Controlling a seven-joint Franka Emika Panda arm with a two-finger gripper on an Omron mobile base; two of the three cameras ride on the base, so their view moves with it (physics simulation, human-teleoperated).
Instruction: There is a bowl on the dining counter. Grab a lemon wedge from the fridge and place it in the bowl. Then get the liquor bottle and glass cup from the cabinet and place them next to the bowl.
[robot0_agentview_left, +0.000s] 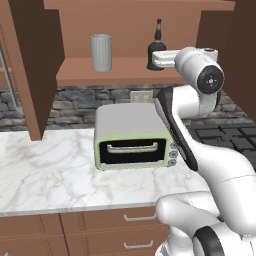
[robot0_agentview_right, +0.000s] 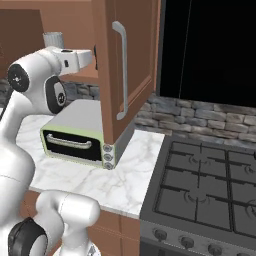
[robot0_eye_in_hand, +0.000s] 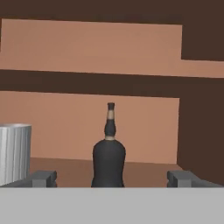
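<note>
- Gripper (robot0_eye_in_hand: 112, 178) spread wide, holding nothing, lined up on the liquor bottle (robot0_eye_in_hand: 109, 153).
- Bottle upright on the cabinet (robot0_agentview_left: 125, 70) shelf, right of the glass cup (robot0_agentview_left: 101, 52).
- Contact looks unlikely, though hard to judge.

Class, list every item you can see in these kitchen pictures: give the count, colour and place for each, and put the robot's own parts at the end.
liquor bottle: one, nearly black with brownish top, upright on the cabinet shelf, straight ahead of the hand.
glass cup: one, grey ribbed, upright on the same shelf, left of the bottle and apart from it.
cabinet: one, brown wood, on the wall above the worktop, doors open.
toaster oven: one, grey with pale green front, on the marble worktop under the cabinet.
marble worktop: one, white with grey veins.
drawers: brown with silver handles, below the worktop.
stove: one, dark, right of the worktop.
stone backsplash: grey, behind the worktop.
gripper: one, dark fingertips, open, level with the bottle, not touching it.
arm: one, white with dark joints.
</note>
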